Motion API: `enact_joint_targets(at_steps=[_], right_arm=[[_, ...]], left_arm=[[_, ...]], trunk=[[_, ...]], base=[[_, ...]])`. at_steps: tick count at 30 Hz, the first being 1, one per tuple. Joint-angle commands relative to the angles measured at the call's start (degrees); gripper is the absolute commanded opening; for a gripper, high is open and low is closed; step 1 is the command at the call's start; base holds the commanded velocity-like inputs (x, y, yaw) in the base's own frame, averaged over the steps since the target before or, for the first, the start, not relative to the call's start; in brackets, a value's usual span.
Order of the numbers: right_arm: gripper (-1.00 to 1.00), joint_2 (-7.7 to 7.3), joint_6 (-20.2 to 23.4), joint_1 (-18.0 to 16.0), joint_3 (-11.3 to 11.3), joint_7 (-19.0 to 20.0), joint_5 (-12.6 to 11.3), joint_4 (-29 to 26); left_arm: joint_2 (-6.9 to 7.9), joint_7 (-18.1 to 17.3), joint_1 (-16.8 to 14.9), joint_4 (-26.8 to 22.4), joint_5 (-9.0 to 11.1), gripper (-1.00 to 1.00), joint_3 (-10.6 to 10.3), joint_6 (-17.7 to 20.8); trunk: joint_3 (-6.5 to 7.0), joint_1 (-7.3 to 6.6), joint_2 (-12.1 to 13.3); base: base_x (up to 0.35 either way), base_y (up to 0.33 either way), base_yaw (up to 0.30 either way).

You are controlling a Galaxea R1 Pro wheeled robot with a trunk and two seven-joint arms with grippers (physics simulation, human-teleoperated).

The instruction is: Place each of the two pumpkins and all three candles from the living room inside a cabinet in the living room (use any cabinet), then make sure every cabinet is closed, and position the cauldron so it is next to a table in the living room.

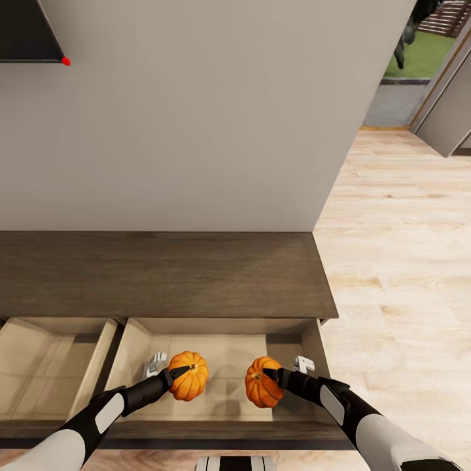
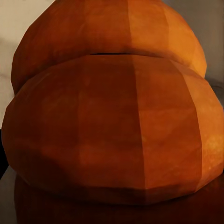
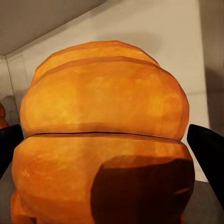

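The long dark-brown cabinet [image 1: 163, 275] stands against the wall with two drawers pulled open, showing tan interiors. Over the right-hand open drawer [image 1: 226, 350] my left gripper [image 1: 178, 373] is shut on one orange ribbed pumpkin [image 1: 194, 381], whose skin looms large in the left wrist view [image 2: 116, 126]. Close beside it, my right gripper [image 1: 269, 374] is shut on the second pumpkin [image 1: 255, 387]; the right wrist view has that pumpkin [image 3: 102, 116] between the dark fingers [image 3: 209, 154]. The two pumpkins hang a small gap apart. The candles and the cauldron are out of view.
The left-hand open drawer [image 1: 46, 366] looks bare inside. White fittings [image 1: 155, 362] sit on my grippers' wrists. A dark screen [image 1: 26, 29] hangs on the grey wall. Light wood floor [image 1: 392, 261] runs to the right toward an open doorway [image 1: 418, 59].
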Motion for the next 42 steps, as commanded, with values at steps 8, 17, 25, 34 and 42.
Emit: enact_joint_targets(at_steps=[8,17,25,34,42], right_arm=[[-1.00,0.01,0.1,0.0,0.0,-0.3,0.0,-0.1],[-1.00,0.17,-0.1,0.0,0.0,-0.4,0.1,0.1],[-1.00,0.32,-0.8,0.0,0.2,-3.2,0.4,0.6],[-1.00,0.58,-3.0,0.0,0.3,-5.2,0.5,0.5],[-1.00,0.70,-3.1,0.0,0.4,-5.2,0.5,0.3]], left_arm=[[0.00,0.0,0.0,0.0,0.0,-1.00,0.0,0.0],[-1.32,0.5,0.0,0.3,-0.1,-1.00,-0.1,0.0],[-3.74,11.9,0.0,0.9,-0.4,-1.00,-0.2,-0.1],[-4.35,13.6,0.0,0.8,-0.6,-1.00,-0.3,-0.1],[-3.97,13.1,0.0,0.4,-0.4,-1.00,-0.1,-0.1]], trunk=[[0.00,0.00,0.0],[0.00,0.00,0.0],[0.00,0.00,0.0],[0.00,0.00,0.0],[-0.15,0.00,0.0]], base=[[0.000,0.000,0.000],[0.000,0.000,0.000],[0.000,0.000,0.000],[0.000,0.000,0.000],[0.000,0.000,0.000]])
